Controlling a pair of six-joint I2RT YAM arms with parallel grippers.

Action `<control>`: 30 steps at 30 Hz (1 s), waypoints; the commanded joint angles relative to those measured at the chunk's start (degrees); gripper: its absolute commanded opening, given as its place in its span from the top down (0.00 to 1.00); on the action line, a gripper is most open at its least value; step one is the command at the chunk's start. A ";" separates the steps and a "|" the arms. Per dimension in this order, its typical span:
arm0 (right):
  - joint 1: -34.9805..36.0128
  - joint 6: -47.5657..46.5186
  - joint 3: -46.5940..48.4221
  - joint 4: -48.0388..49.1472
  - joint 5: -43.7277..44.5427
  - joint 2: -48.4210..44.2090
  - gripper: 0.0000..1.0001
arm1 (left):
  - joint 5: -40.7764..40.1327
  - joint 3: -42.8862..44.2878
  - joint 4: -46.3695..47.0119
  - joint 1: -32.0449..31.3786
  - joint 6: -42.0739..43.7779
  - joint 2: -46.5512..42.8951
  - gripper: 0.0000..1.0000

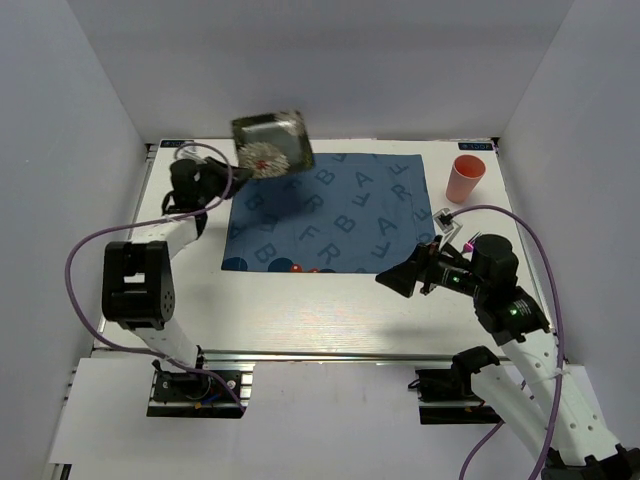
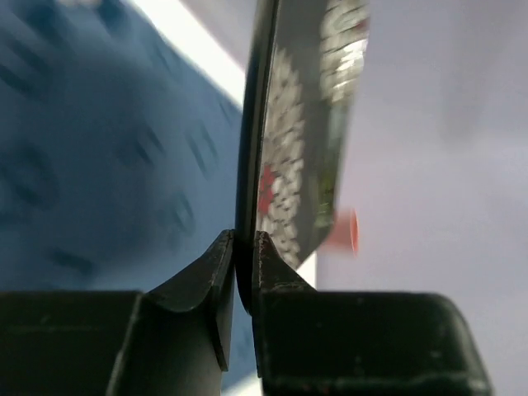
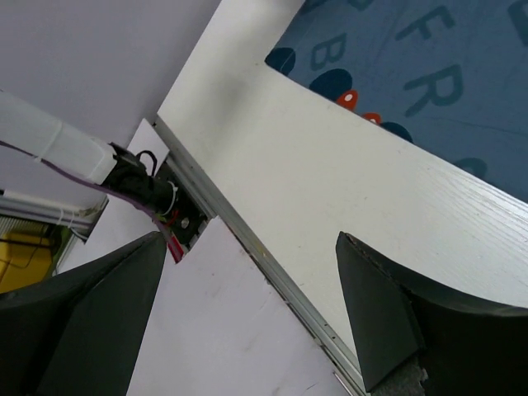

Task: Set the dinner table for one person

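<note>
My left claw (image 2: 245, 243) clamps the rim of a patterned plate (image 1: 272, 145) above the far-left corner of the lettered blue mat (image 1: 340, 215). My right claw (image 3: 252, 239) hangs spread wide over the white counter (image 1: 300, 310) that carries the mat.

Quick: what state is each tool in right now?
Left tool: closed on the rim of the patterned plate.
Right tool: open, holding nothing.
</note>
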 commanded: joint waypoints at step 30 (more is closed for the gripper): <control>-0.14 -1.26 4.52 -10.58 12.63 -4.08 0.11 | 2.24 -7.57 25.35 -20.44 -8.83 11.46 1.00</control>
